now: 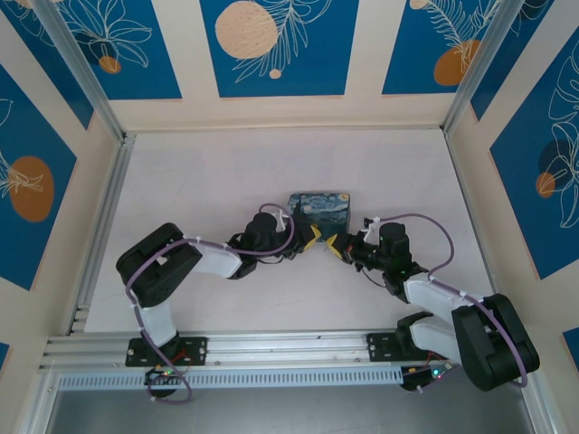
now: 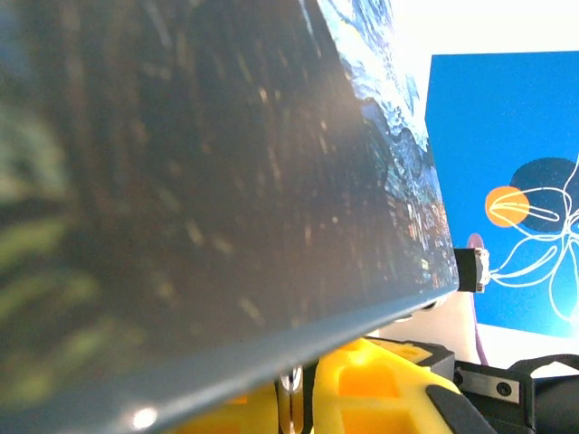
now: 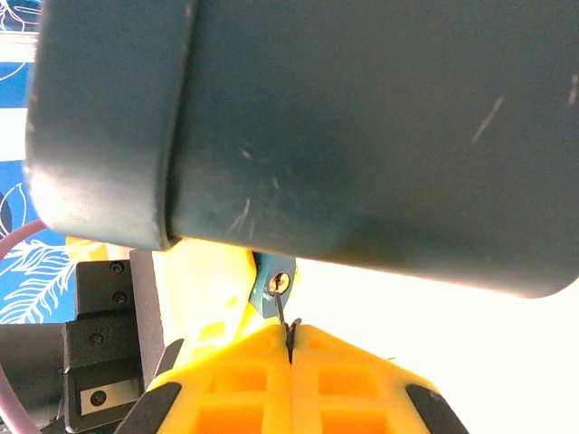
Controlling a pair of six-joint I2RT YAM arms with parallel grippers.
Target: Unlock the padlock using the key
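White tabletop [image 1: 226, 172], blue flowered walls around it. The left gripper [image 1: 312, 239] is pinched narrow on the padlock [image 3: 274, 287], a small bluish body with a round metal keyhole, just beside the painted box [image 1: 318, 206]. The right gripper [image 3: 291, 348] clamps the thin dark key [image 3: 289, 330], whose tip is just below the keyhole.

We can read no text, label, brand name, number or sign in any of these views. The lid of the box [image 1: 318, 205] at the middle of the top view carries a swirling painted night sky and no lettering that we can make out. The blue wall panels [image 1: 271, 45] along the upper edge and both sides show only white line drawings of flowers and leaves with orange and cream discs. The same kind of panel [image 2: 507, 181] at the right of the left wrist view also shows only drawings.
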